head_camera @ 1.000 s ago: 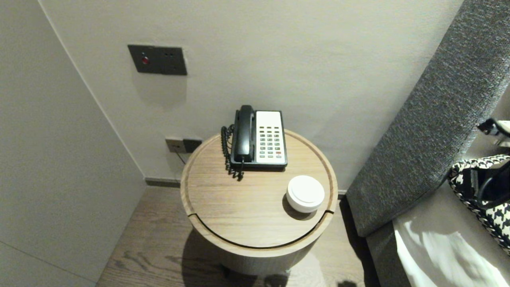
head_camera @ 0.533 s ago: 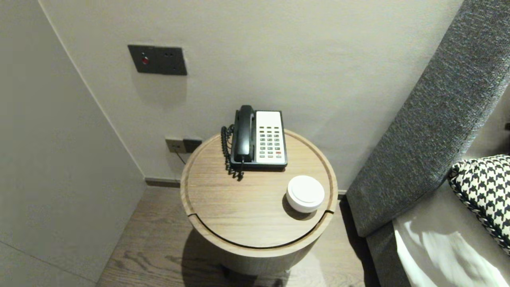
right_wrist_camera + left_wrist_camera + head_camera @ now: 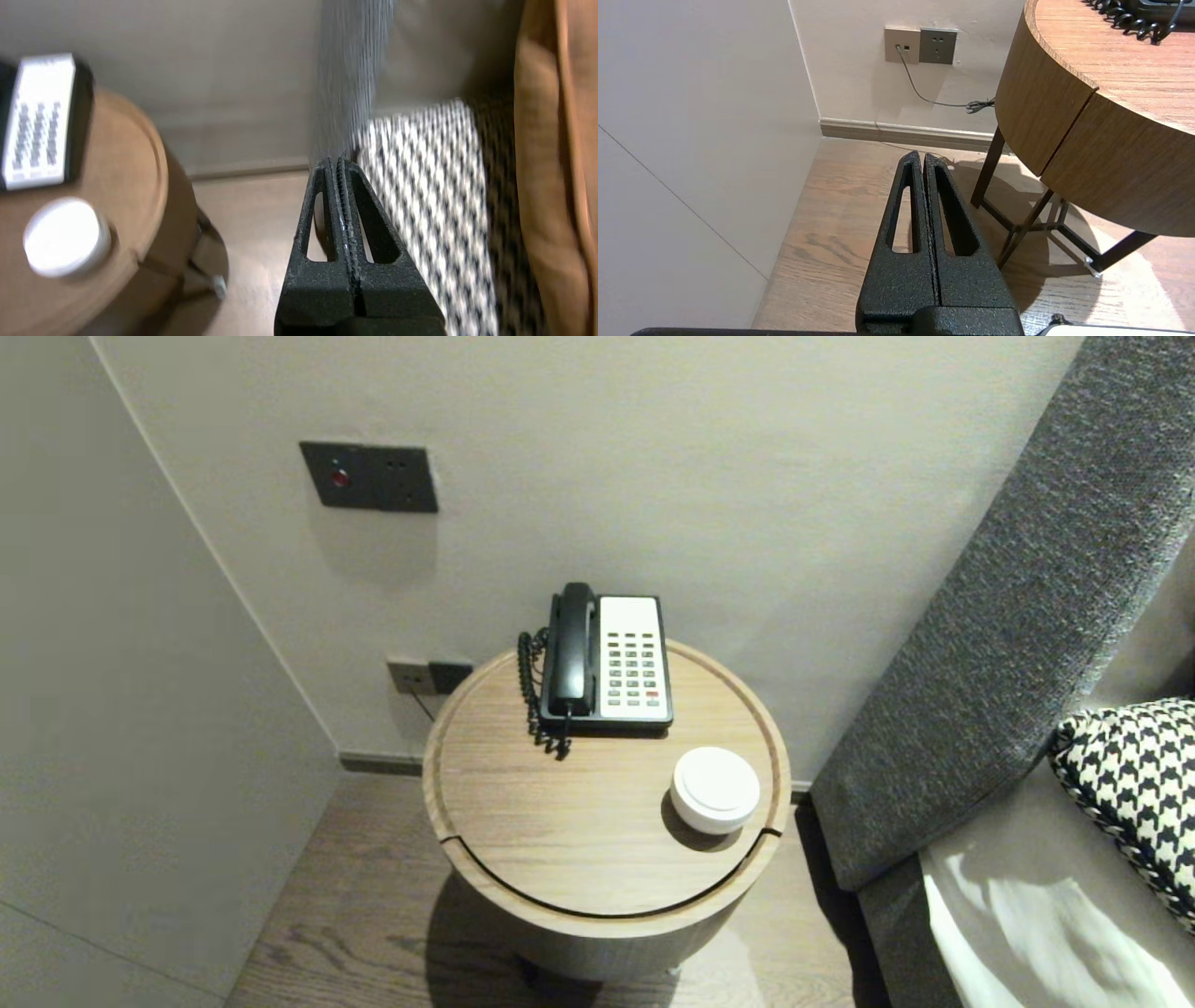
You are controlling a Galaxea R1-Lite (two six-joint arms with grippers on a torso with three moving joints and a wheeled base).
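Wooden floor (image 3: 840,210) lies below the left claw (image 3: 923,155), which hangs low by the wall (image 3: 691,93). Its fingers are pressed together on nothing. A socket (image 3: 920,45) sits ahead of it. The round table (image 3: 1064,121) is the nearest thing to it, close but not touched.

In the head view neither claw shows. A dark panel (image 3: 369,476) is set high on the wall. On the table the phone (image 3: 611,658) stands at the back, and a white tub (image 3: 715,790) sits apart from it, near the front right rim.

The right claw (image 3: 337,161) hangs out over the floor between the table and the bed, fingers pressed together and empty. It points toward the foot of the grey headboard (image 3: 350,70). The checked pillow (image 3: 420,196) is the thing nearest it, though I cannot tell whether they touch.

By my reading no grasp is in hand and both arms stand off. A pick from the table would call for a claw to spread first and come in above the rim.
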